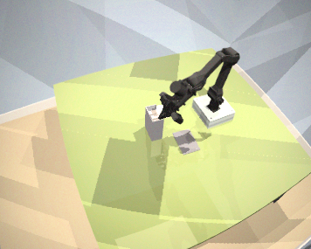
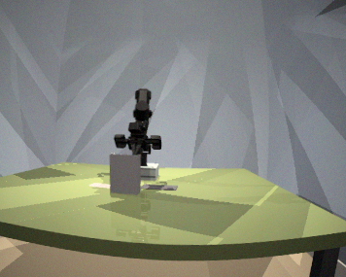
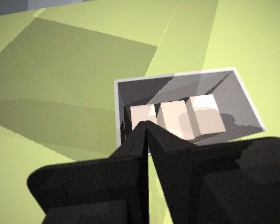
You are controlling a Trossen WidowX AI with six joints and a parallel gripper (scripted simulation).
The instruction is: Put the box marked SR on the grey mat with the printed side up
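Gripper: the fingers of the gripper (image 1: pixel 162 115) (image 2: pixel 136 153) (image 3: pixel 147 123) pressed together, empty, tips at the bin's mouth.
Bin: upright grey bin (image 1: pixel 155 129) (image 2: pixel 125 174) (image 3: pixel 117 100), three boxes (image 3: pixel 175 119) standing inside.
SR box: among them; which one, cannot tell.
Grey mat (image 1: pixel 190 147) (image 2: pixel 159 188): from the bin, four o'clock in the top view.

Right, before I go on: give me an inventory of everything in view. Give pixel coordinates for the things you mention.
Table (image 1: pixel 252 158) (image 2: pixel 183 229) (image 3: pixel 50 135): one, yellow-green, under everything else
Bin (image 1: pixel 155 129) (image 2: pixel 125 174) (image 3: pixel 245 107): one, grey, standing on the table
Boxes (image 1: pixel 155 113) (image 3: pixel 175 120): three, pale, side by side in the bin; codes not readable
Mat (image 1: pixel 186 141) (image 2: pixel 159 188): one, grey, flat beside the bin
Pale patch (image 2: pixel 100 186): one, left of the bin in the exterior view; identity unclear
Floor (image 1: pixel 24 167) (image 2: pixel 134 268): tan, below
Walls: blue-grey, behind
Base block (image 1: pixel 227 113) (image 2: pixel 153 171): one, white, under the arm
Arm (image 1: pixel 210 71) (image 2: pixel 143 110): one, black
Fingers (image 1: pixel 163 113) (image 2: pixel 137 149): two, black, shut, empty
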